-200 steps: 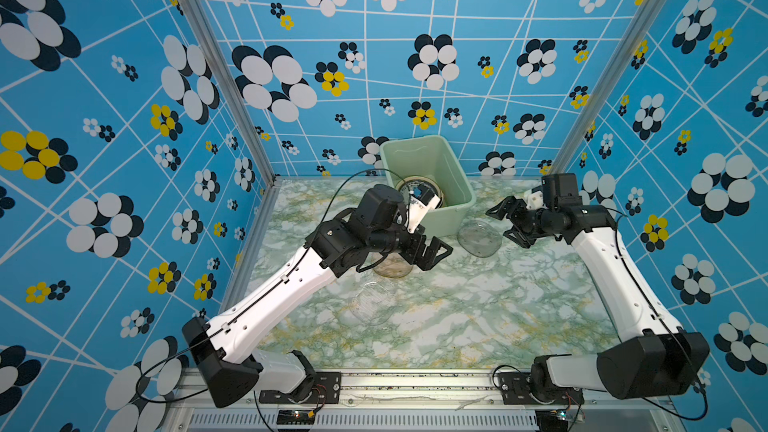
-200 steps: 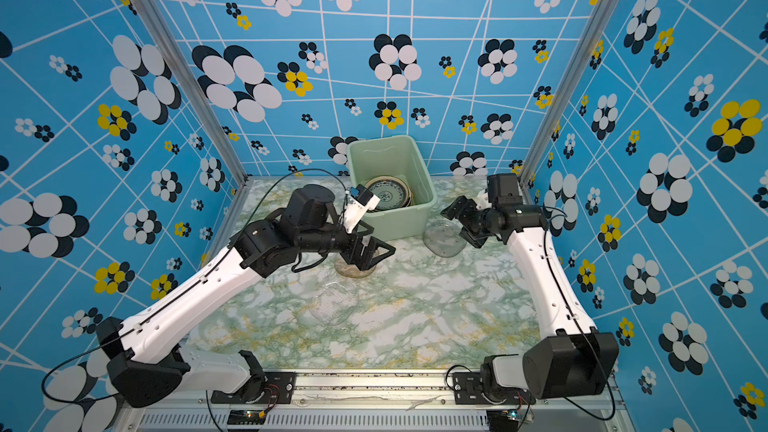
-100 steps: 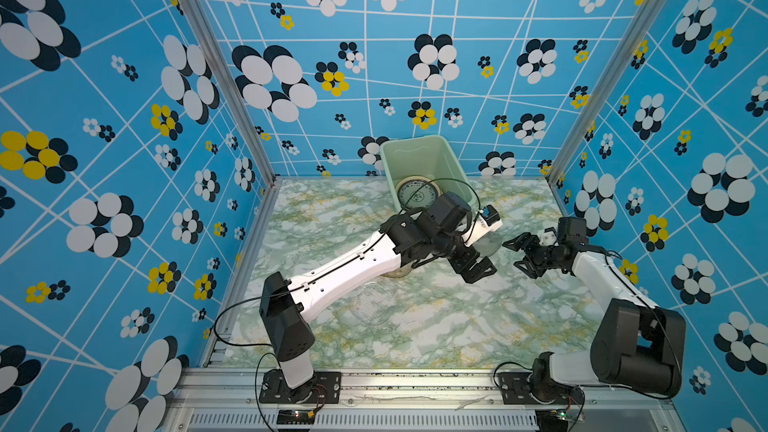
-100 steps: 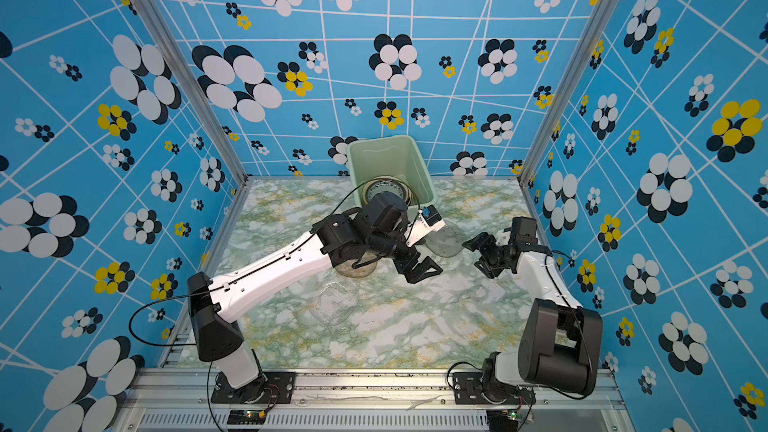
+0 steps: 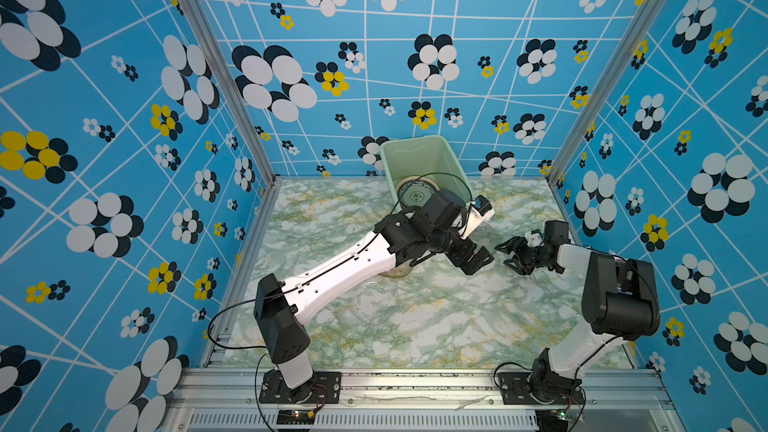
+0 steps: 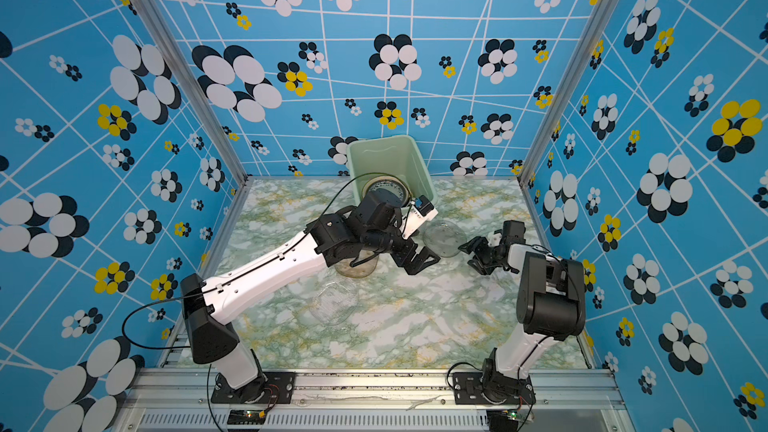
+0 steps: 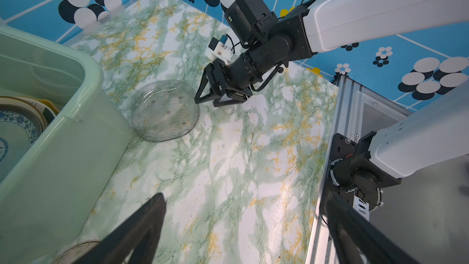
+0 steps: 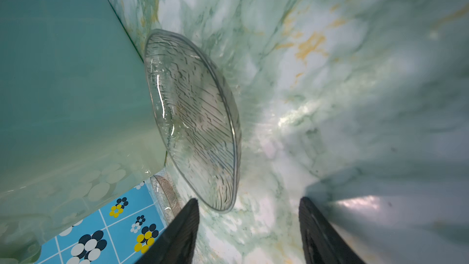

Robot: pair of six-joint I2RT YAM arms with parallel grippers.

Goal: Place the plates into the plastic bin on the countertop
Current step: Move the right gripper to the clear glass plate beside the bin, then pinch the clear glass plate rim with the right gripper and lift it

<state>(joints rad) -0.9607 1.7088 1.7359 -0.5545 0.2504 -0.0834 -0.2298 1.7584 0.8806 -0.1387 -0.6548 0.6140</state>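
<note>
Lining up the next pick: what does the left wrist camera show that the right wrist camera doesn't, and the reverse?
Left wrist only: the inside of the plastic bin, holding a blue-patterned plate, and the right arm, its jaws open at the rim of the clear plate. Right wrist only: the clear plate's ribbed surface up close, just ahead of the parted jaws. Both: the clear plate beside the bin's outer wall, on the countertop.
</note>
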